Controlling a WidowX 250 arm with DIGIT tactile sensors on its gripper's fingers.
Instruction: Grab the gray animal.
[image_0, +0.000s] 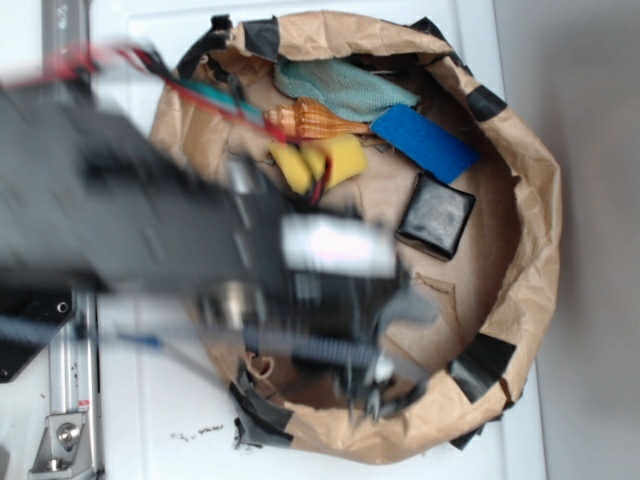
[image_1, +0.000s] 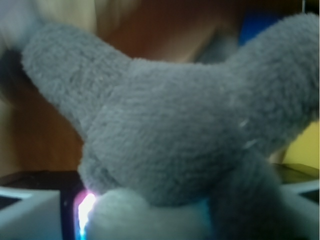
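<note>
A crumpled paper bag fills the frame's right and centre. We see the gray animal at its lower middle, under our blurred gripper; we're most likely clamped on it. It looks soft, light; squeeze the plump body.

The gray animal is plain, even gray plush. The paper bag is tan with black tape patches on its rim. Inside lie a black square block, a blue pad, a yellow sponge, a teal cloth and an orange striped piece. The bench is white.
</note>
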